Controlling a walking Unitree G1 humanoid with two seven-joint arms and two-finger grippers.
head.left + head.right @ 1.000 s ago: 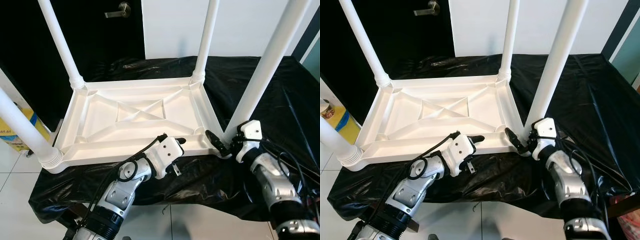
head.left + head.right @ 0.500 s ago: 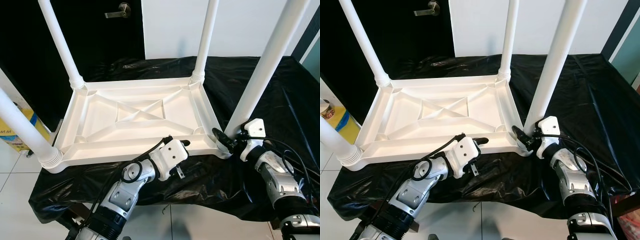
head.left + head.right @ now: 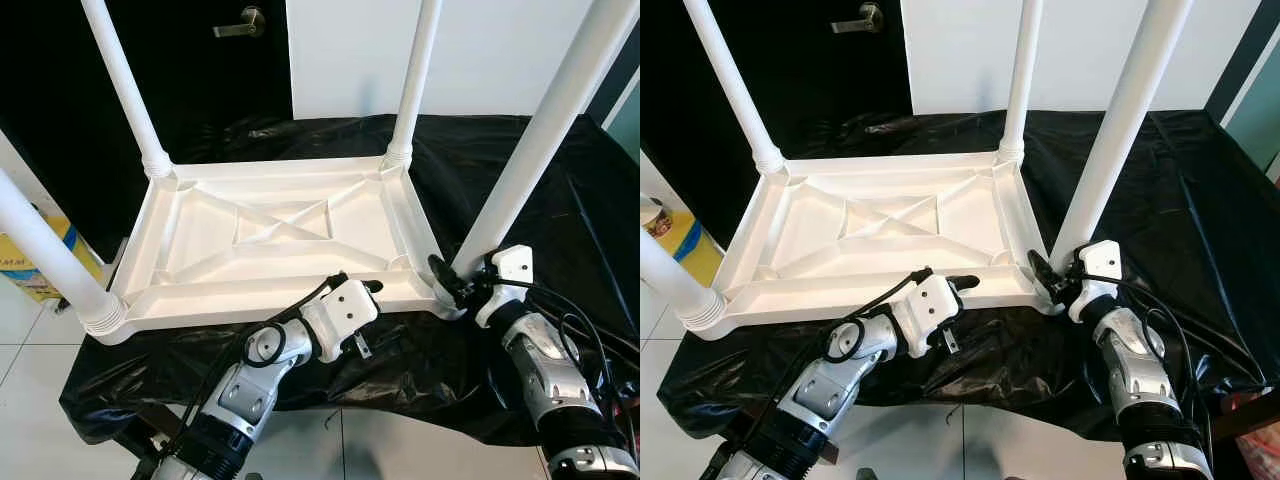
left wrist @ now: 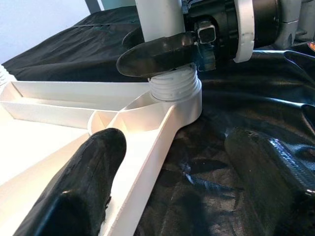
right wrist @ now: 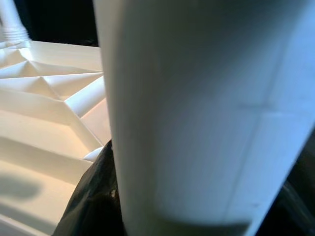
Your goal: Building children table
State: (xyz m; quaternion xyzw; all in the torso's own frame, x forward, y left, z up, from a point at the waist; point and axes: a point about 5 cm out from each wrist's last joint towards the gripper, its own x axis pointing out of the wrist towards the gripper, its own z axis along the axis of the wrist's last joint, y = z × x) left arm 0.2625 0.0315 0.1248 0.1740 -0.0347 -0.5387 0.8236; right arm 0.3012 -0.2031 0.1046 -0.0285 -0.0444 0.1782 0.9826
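Claws at the near edge of the bench [image 3: 560, 190], which is draped in black plastic sheeting [image 3: 1160, 180]: your left claw [image 3: 366, 287] sits at the front rim of the upturned white children's table [image 3: 280, 240], its fingers [image 4: 93, 167] spread apart, one over the rim's inner side and the other over the sheeting outside it. Your right claw [image 3: 447, 281] is at the table's near right corner, pinching the base of the near right leg [image 3: 540, 140], one finger [image 4: 160, 51] lying across the leg just above the threaded collar. The table lies top down on the sheeting, its ribbed underside facing up and four legs standing upright from the corners. The near left leg [image 3: 45, 250] rises at the front left corner. Farther back stand the far left leg [image 3: 125, 85] and far right leg [image 3: 415, 75]. Behind the bench you see a dark door with a lever handle [image 3: 238, 24] and a white wall [image 3: 470, 50]. A yellow and blue box [image 3: 30, 270] sits on the tiled floor [image 3: 25, 400] to the left.
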